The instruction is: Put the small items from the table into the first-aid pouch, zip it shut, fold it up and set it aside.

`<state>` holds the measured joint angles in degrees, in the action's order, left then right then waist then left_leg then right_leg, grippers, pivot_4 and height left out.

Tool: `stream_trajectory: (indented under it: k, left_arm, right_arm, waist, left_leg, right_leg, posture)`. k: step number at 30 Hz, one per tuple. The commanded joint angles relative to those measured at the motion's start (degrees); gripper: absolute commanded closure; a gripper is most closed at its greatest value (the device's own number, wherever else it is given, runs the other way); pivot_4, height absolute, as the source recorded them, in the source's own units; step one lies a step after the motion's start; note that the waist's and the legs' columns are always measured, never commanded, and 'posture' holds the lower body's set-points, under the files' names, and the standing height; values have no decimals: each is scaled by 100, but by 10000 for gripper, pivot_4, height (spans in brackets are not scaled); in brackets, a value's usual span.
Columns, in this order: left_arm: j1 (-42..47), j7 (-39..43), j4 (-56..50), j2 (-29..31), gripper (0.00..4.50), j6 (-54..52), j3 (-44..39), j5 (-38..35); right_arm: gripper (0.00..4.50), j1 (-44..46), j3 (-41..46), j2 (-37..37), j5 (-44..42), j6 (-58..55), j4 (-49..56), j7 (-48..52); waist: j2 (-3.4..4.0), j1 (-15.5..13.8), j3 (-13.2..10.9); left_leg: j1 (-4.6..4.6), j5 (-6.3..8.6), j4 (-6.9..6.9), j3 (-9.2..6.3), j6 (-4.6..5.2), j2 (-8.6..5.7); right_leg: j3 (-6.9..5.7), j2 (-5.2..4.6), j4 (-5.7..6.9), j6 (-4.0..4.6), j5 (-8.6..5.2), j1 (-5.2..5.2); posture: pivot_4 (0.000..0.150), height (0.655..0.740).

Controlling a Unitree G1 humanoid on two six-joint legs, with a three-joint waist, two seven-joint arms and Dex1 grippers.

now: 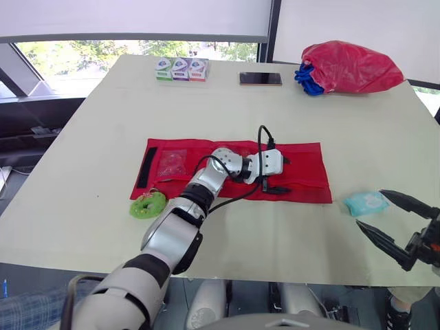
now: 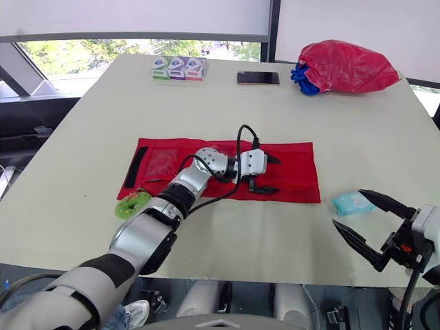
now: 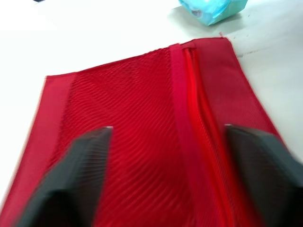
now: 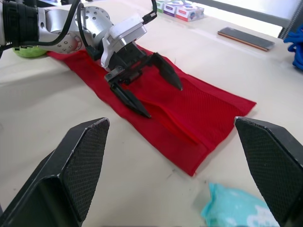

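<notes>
Red first-aid pouch (image 1: 302, 165) lies flat at centre frame on the bench (image 1: 103, 137); left gripper (image 1: 283, 174) open over its zipper (image 3: 194, 94); right gripper (image 1: 370, 208), open at lower right, should straddle the teal packet (image 4: 236, 208) squarely.

Two head views, two wrist views
From the head you look forward and down over the whole table (image 1: 89, 172); your left wrist camera sits close over the red pouch (image 3: 142, 109), facing the teal packet (image 3: 213, 8) past its end; your right wrist camera looks low from farther back onto that same pouch and packet
</notes>
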<state>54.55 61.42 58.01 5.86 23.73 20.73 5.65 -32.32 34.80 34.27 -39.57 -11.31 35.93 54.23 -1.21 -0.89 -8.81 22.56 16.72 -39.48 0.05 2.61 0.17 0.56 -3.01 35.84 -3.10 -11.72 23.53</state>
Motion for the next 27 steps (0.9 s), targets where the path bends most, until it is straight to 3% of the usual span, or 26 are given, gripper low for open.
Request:
stream_trajectory:
  k: [1, 4, 6, 13, 21, 23, 27]
  left_arm:
    - [119, -147, 53, -108, 23745, 142, -47, 100]
    - [174, -290, 136, -177, 40078, 118, -99, 139]
    - [206, -343, 165, -195, 43325, 115, -127, 146]
    - [161, -339, 40, -188, 43325, 90, -154, 104]
    - [47, -484, -363, -242, 43325, -202, -294, 4]
    - [-27, -471, -577, -253, 43325, -341, -335, -43]
    - [-156, -421, -932, -243, 43325, -536, -307, -45]
  right_arm:
    - [0, -63, 229, -36, -36, 157, 243, -82]
    - [0, -106, 217, -48, -34, 192, 257, -113]
    - [0, -111, 189, -59, 7, 203, 251, -169]
    - [0, -26, -281, -59, 440, -262, 189, -808]
    - [0, 781, -899, 154, 1418, -956, -245, -1798]
    - [0, 1022, -919, 302, 1622, -613, -658, -1600]
    - [0, 1333, -1060, 1133, 2092, 751, -2122, -254]
  waist:
    - [0, 7, 0]
    - [1, 6, 1]
    - [1, 3, 1]
    - [1, 2, 1]
    - [3, 3, 2]
    - [3, 4, 2]
    - [2, -6, 1]
  left_leg:
    - [-1, 0, 0, 0, 0, 0]
    - [-3, 0, 0, 1, 0, 1]
    - [-3, 0, 0, 1, 0, 1]
    - [-2, 0, 0, 1, 0, 1]
    - [-2, 0, 0, 4, 0, 1]
    - [-1, 0, 0, 3, 0, 0]
    - [-2, 0, 0, 8, 0, -8]
  right_leg:
    - [1, 1, 0, 0, 0, 0]
    - [3, 4, 2, 0, 0, 0]
    - [3, 3, 1, 0, 0, 0]
    - [3, 3, 1, 1, 0, 0]
    - [5, 3, 1, 2, 0, 2]
    - [5, 3, 1, 2, 0, 2]
    - [19, 4, -1, 0, 1, 1]
  posture:
    - [1500, 7400]
    - [1500, 7400]
    - [1500, 7400]
    - [1500, 7400]
    - [1500, 7400]
    - [1500, 7400]
    - [1500, 7400]
